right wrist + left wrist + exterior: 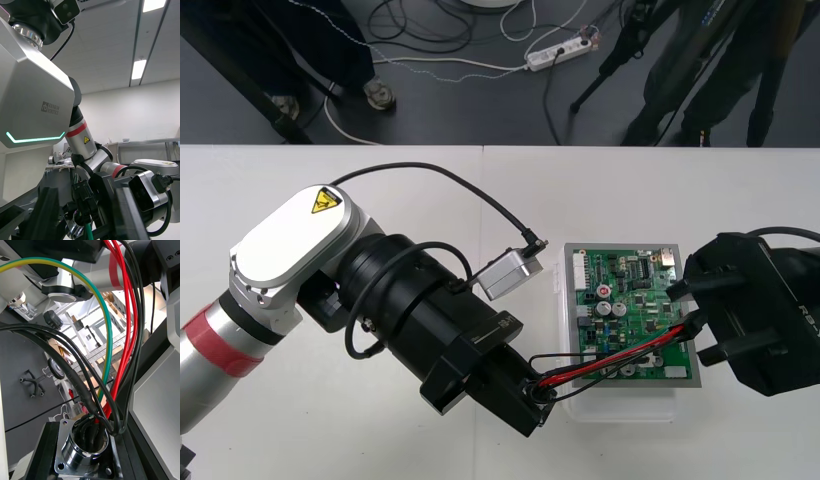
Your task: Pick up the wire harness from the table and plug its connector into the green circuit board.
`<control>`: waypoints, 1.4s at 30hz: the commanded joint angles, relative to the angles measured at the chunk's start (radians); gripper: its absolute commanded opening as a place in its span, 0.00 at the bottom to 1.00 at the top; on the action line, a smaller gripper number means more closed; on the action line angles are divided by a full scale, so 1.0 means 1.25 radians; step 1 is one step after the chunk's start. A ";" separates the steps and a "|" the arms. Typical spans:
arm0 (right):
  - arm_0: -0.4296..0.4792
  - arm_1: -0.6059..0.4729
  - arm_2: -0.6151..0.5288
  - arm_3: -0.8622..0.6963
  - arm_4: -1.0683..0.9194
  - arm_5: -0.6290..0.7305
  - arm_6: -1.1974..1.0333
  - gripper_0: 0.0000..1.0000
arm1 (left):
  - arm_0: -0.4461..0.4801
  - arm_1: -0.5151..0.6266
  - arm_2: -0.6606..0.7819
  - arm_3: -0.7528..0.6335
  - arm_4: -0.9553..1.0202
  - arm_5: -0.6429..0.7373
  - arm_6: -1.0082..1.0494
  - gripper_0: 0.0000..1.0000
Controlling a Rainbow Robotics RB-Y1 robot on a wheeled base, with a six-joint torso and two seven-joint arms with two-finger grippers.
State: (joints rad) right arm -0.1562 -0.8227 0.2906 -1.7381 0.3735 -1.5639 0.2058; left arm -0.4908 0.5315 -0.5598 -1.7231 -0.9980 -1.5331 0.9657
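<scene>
Over the pale table (270, 190), the green circuit board (630, 295) lay between both grippers. The left gripper (536, 393) clamped the harness (610, 360) by its socket (80, 450). The right gripper (692, 322) seemed to be closing on the plug end, with the wires strung left-to-right above the board's near edge.

- Front view: the camera sits high above and looks steeply down on the table (330, 440). The table's far edge and a strip of floor (480, 110) run along the top.
- Left wrist view: very near, looking up along the harness (108, 352) from its metal socket (84, 452).
- Right wrist view: low, tilted upward at the left arm (80, 137).
- Front and left wrist views share the harness's red and black wires.
</scene>
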 commanded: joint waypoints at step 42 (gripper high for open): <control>-0.010 0.009 -0.008 -0.017 0.006 -0.006 0.017 0.00 | -0.025 -0.019 -0.012 -0.009 0.006 -0.030 0.046 0.00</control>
State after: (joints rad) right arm -0.1562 -0.8227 0.2906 -1.7381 0.3763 -1.5639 0.2058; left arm -0.4908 0.5315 -0.5598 -1.7230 -0.9980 -1.5331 0.9657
